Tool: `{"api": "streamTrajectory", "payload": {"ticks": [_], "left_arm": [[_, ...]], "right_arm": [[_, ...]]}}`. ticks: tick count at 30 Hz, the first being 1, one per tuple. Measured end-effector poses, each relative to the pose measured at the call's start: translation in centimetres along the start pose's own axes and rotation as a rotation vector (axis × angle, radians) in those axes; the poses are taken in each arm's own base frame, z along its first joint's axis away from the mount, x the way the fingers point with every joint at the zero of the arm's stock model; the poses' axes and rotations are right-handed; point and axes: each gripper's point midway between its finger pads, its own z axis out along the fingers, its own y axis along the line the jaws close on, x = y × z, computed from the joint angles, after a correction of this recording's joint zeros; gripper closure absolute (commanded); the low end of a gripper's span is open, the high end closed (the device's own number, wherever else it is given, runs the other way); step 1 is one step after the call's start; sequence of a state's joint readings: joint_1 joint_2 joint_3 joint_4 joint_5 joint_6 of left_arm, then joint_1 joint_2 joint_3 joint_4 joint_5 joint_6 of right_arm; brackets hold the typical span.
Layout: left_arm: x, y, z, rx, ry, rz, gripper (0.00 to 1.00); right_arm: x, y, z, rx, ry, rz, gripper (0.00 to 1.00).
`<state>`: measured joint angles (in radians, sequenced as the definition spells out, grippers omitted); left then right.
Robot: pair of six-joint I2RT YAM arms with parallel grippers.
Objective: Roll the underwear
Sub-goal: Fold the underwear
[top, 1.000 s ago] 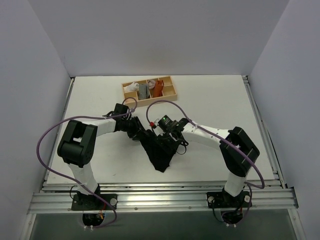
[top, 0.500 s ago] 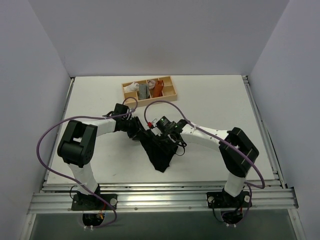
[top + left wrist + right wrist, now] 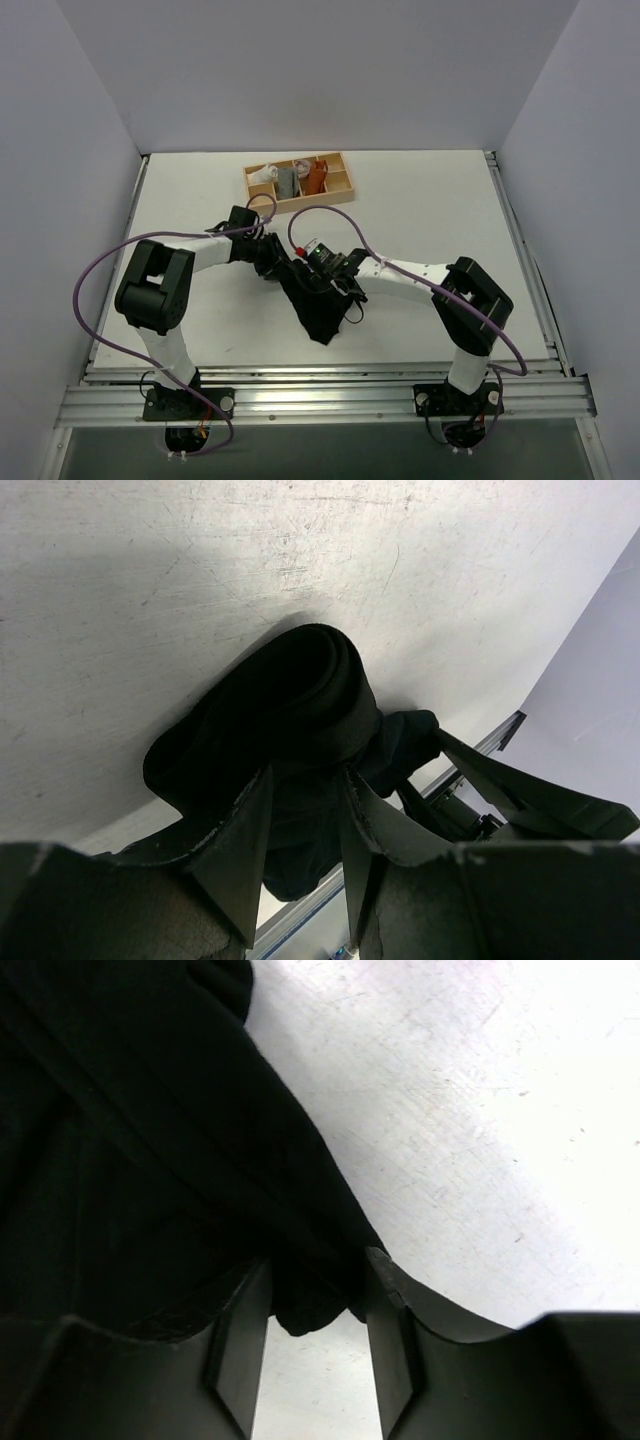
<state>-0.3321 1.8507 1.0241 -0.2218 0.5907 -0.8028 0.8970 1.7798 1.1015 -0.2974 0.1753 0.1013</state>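
The black underwear (image 3: 318,312) lies mid-table, its upper end wound into a roll (image 3: 300,695) and its loose tail running toward the near edge. My left gripper (image 3: 273,263) comes in from the left; its jaws (image 3: 306,780) are shut on the cloth just behind the roll. Immediately right of it, my right gripper (image 3: 328,283) sits on the garment. In the right wrist view its jaws (image 3: 318,1270) are closing on a bunched edge of the underwear (image 3: 150,1150), which sits only at their tips, with bare table showing between the fingers.
A small wooden tray (image 3: 330,197) stands at the back, holding a white roll (image 3: 265,174), a grey roll (image 3: 288,180) and an orange-brown roll (image 3: 316,177). Purple cables loop over both arms. A metal rail (image 3: 320,385) runs along the near edge.
My right gripper has stayed at about the same spot on the underwear, turning slightly, and its jaws have narrowed onto the cloth. The left gripper has stayed in place, still gripping.
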Motion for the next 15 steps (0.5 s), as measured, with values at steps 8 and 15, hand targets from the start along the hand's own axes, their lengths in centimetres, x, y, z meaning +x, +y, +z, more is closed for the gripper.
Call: {"api": "streamTrajectory", "payload": {"ticks": [8,15], "left_arm": [[-0.3,0.3,-0.3,-0.015,-0.002,-0.008,0.58],[-1.1,0.9,-0.8,-0.017,-0.017,-0.036,0.58]], "right_arm": [[-0.1,-0.6,0.0,0.048,-0.007,0.055,0.94],[-0.1,-0.4,-0.5,0.049,0.006,0.069,1.00]]}}
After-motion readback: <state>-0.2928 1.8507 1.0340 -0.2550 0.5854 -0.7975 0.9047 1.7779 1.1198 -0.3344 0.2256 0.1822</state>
